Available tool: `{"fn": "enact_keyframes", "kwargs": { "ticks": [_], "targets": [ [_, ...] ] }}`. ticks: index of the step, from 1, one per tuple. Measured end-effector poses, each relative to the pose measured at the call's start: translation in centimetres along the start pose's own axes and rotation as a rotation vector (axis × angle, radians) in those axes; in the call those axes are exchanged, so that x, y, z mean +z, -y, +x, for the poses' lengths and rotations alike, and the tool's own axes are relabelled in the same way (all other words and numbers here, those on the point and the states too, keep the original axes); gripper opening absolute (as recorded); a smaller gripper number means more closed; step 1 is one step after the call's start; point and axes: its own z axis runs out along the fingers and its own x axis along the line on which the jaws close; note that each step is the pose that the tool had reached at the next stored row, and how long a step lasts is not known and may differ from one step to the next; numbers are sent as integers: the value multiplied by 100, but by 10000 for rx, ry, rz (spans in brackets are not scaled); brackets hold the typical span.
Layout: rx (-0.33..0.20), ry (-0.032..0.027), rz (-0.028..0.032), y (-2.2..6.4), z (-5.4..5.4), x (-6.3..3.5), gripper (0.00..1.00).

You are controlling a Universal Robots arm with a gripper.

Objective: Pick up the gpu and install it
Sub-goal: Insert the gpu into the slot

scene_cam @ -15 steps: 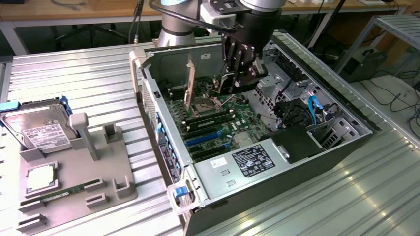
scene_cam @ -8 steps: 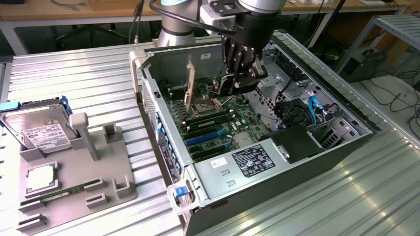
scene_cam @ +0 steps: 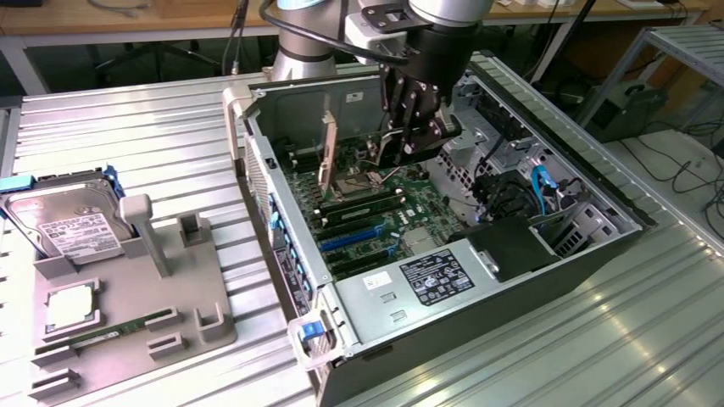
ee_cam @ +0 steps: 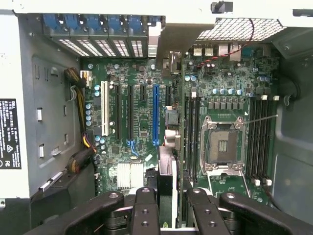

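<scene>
Ribbed metal tabletop carries an open computer case (scene_cam: 588, 254) with its motherboard (scene_cam: 385, 212) exposed. Inside it, the gripper (scene_cam: 413, 136) is clamped on the gpu (scene_cam: 329, 157), holding the card upright on edge above the slots toward the far end of the case. If the card's edge misses its slot (ee_cam: 156, 115), pressing could jam it or bend the bracket against the case wall.

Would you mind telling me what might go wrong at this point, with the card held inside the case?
1. The gpu, standing on edge between the gripper's fingers above the motherboard, may miss its slot and scrape neighbouring parts.
2. The open CPU socket lies close beside the card; a slip could hit it.
3. The computer case wall is close to the arm, so a sideways correction risks contact.
</scene>
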Motion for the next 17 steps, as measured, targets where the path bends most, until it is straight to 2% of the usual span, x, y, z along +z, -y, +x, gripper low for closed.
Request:
{"fn": "enact_keyframes", "kwargs": {
  "ticks": [17],
  "targets": [
    [-916, 8, -28, 0, 1, 40, 27]
  ]
}}
